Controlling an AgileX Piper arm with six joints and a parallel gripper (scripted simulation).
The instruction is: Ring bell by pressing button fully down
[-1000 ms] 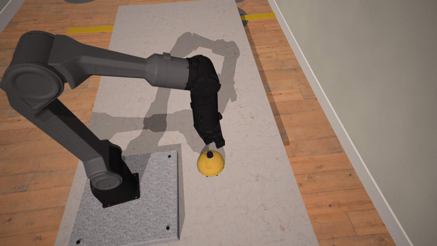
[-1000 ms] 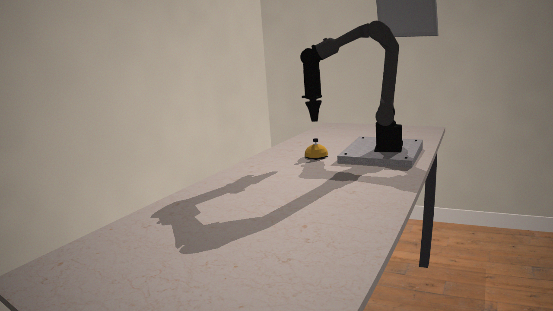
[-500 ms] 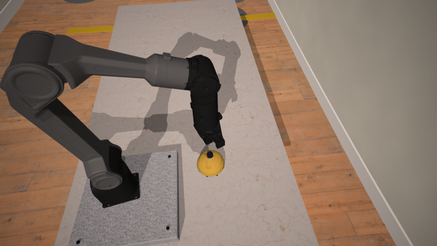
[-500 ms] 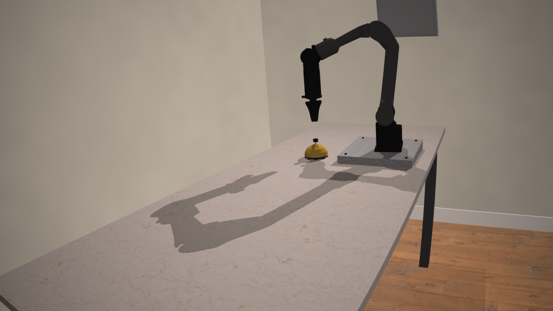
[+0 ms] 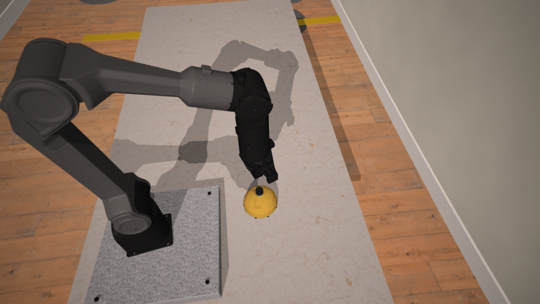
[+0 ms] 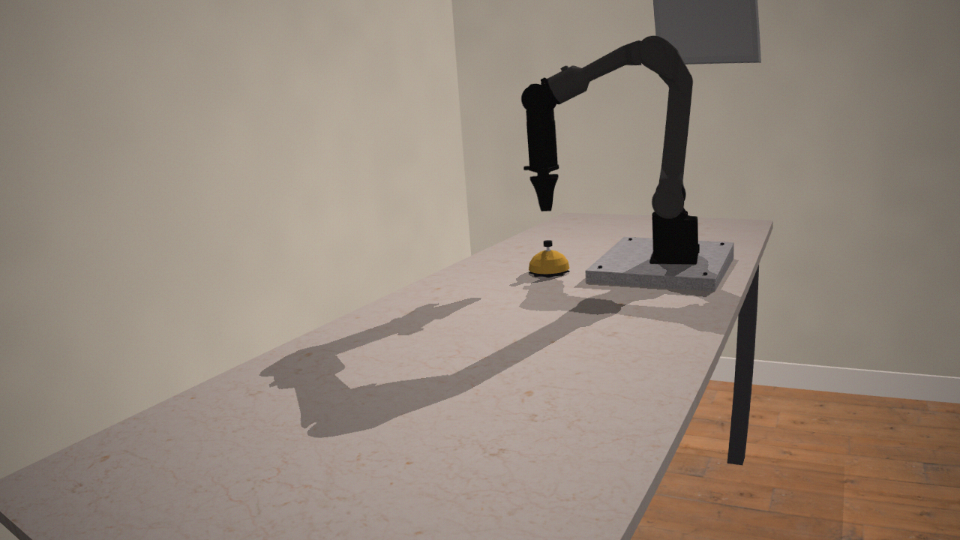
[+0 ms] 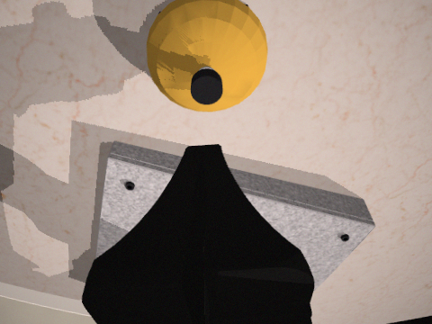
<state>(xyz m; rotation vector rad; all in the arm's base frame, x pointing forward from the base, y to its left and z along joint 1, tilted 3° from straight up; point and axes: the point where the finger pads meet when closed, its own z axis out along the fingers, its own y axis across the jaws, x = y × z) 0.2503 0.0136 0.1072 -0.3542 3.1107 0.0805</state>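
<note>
The yellow dome bell [image 5: 260,202] stands upright on the marble table, beside the arm's grey base plate. Its small black button [image 5: 259,191] sticks up on top. The bell also shows in the side view [image 6: 549,261] and in the wrist view [image 7: 207,58], where the button [image 7: 207,85] is in plain sight. My gripper [image 5: 267,175] is shut and empty, pointing straight down. In the side view its tip [image 6: 544,204] hangs well above the button with a clear gap, touching nothing. In the wrist view the shut fingers [image 7: 203,153] end short of the button.
The grey base plate [image 5: 162,249] with the arm's black foot lies close to the bell on the side toward the arm. The table's long edge [image 6: 697,396] drops to a wooden floor. A wall runs along the other side.
</note>
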